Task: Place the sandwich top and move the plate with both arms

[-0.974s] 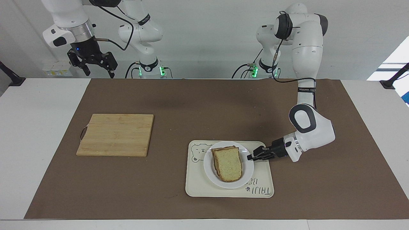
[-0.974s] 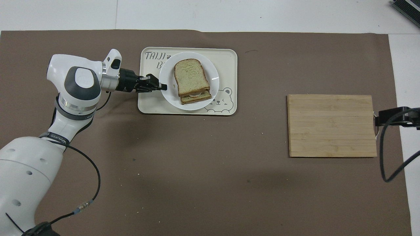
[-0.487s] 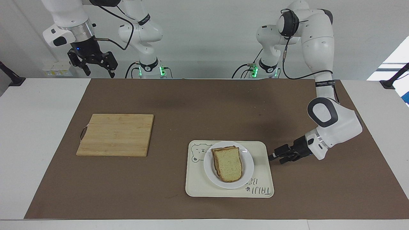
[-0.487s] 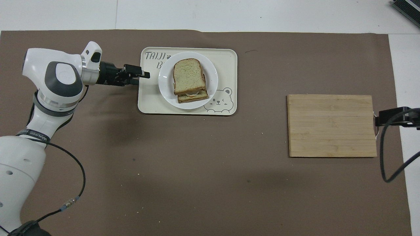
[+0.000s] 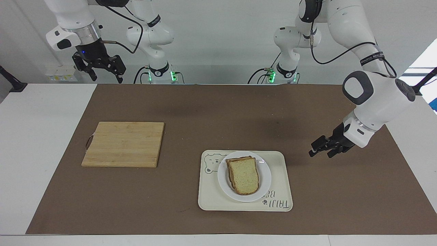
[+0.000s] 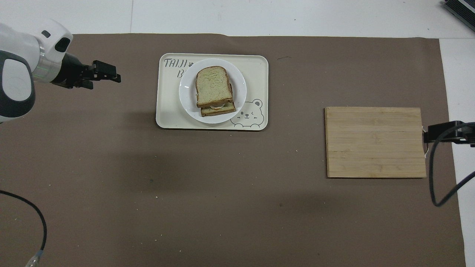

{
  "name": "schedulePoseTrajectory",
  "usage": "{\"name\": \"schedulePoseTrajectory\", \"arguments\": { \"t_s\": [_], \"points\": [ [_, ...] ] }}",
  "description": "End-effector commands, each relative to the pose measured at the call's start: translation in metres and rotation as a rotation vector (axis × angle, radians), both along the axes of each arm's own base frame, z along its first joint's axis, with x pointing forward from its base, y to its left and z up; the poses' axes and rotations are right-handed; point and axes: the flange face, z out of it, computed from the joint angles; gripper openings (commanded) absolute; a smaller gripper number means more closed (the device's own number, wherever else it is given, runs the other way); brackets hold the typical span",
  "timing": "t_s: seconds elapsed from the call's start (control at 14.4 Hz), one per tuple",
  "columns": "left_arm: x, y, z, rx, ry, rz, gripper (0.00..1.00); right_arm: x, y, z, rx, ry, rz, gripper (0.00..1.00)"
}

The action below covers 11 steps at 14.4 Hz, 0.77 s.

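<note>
A white surface (image 5: 41, 143) carries a wide brown mat (image 5: 218, 112). A cream rectangular tray (image 5: 211, 201) with a bear drawing lies on the mat, farther from the robots than the mat's middle. A small round white plate (image 5: 265, 177) rests on this tray. On the plate sits a stacked sandwich, and the sandwich top (image 5: 243, 176), a pale speckled slice with a brown crust, lies flat on the lower slice (image 6: 219, 110), shifted slightly so that slice's edge peeks out. A sliver of pale filling seems to show between them, though it is too small to be sure.

The left claw (image 5: 321, 147) hangs well above bare mat toward the left arm's end of the surface, well apart from the tray. It holds nothing, and its fingers (image 6: 107, 70) stand wide.

The right arm waits raised near its base, with the right claw (image 5: 104, 77) hanging above the mat's edge at the right arm's end of the surface. It too is empty, its fingers spread wide.

A bamboo cutting board (image 5: 124, 144) lies flat on the mat toward the right arm's end, well apart from the tray.
</note>
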Motion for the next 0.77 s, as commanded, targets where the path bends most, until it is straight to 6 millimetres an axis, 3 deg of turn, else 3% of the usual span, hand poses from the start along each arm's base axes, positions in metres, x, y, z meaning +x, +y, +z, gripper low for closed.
{"name": "schedulePoseTrajectory", "arguments": {
  "t_s": [0.0,0.21,0.35,0.49,0.63,0.7],
  "points": [
    [-0.023,0.011,0.042,0.143,0.001,0.007,1.0,-0.001,-0.002,0.004,0.033,0.002,0.007,1.0],
    [-0.051,0.025,0.088,0.232,0.012,-0.004,1.0,-0.001,0.0,0.004,0.038,0.001,0.012,1.0],
    [-0.08,0.036,0.123,0.242,0.021,-0.037,1.0,-0.005,0.0,0.004,0.039,0.008,0.012,1.0],
    [-0.101,0.058,0.146,0.241,0.037,-0.082,1.0,-0.003,0.0,0.004,0.039,0.002,0.012,1.0],
    [-0.11,0.071,0.16,0.252,0.032,-0.121,1.0,-0.004,0.0,0.004,0.039,0.008,0.011,1.0],
    [-0.116,0.07,0.155,0.261,0.097,-0.132,1.0,-0.004,-0.001,0.004,0.038,0.007,0.011,1.0]
  ]
}}
